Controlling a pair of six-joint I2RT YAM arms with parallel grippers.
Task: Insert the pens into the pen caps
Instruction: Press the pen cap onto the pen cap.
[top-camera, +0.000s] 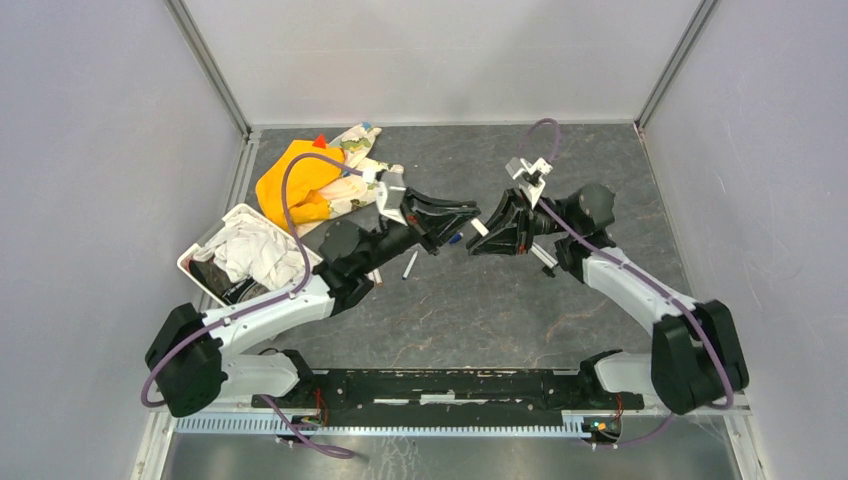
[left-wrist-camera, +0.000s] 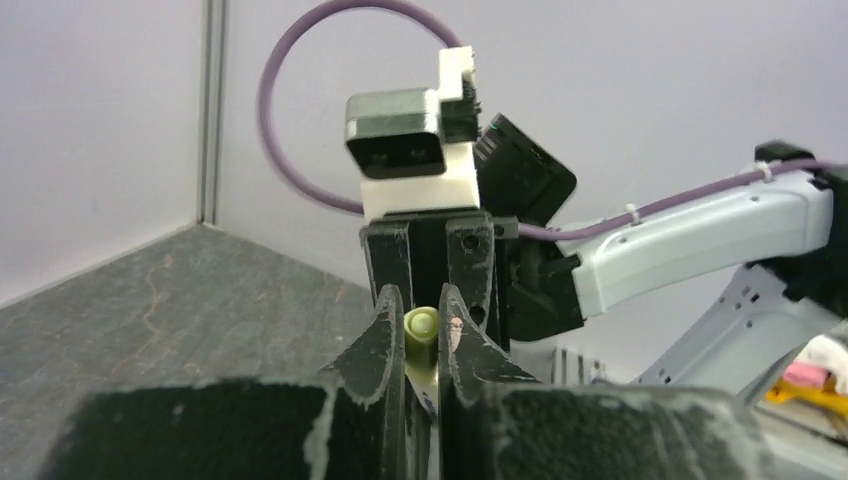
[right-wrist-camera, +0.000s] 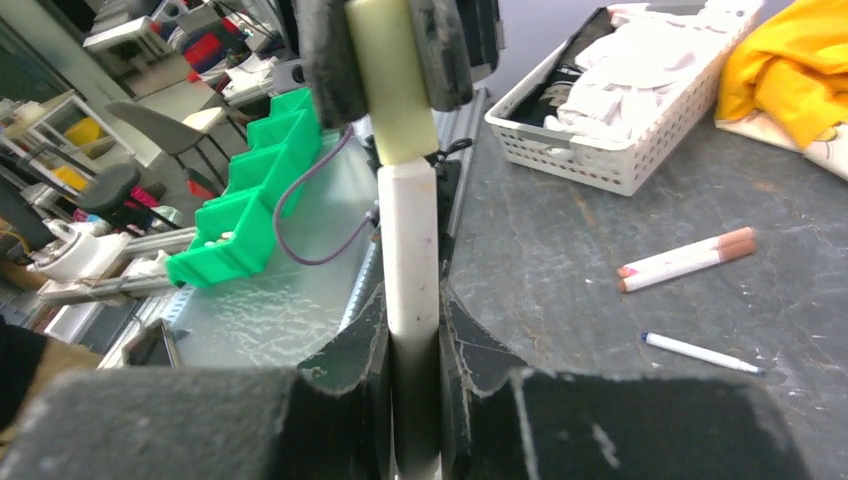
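Note:
My left gripper (left-wrist-camera: 420, 300) is shut on a cream pen cap (left-wrist-camera: 421, 328), whose round end shows between the fingers. My right gripper (right-wrist-camera: 412, 305) is shut on a white pen (right-wrist-camera: 410, 240) that points straight away from its camera. The pen's far end meets the lower end of the cream cap (right-wrist-camera: 392, 85), which the left gripper's fingers (right-wrist-camera: 328, 60) hold from above. In the top view both grippers, left (top-camera: 460, 226) and right (top-camera: 484, 236), meet tip to tip over the table's middle. Three more pens lie on the table: two with reddish-brown ends (right-wrist-camera: 685, 258) and a thinner blue-tipped one (right-wrist-camera: 700, 352).
A white basket (top-camera: 196, 252) of cloths stands at the left. An orange cloth (top-camera: 292, 180) and a patterned cloth (top-camera: 358, 145) lie behind it. A loose pen (top-camera: 410, 264) lies under the left arm, with a small blue piece (top-camera: 455, 238) nearby. Green bins (right-wrist-camera: 250, 210) stand beyond the table edge.

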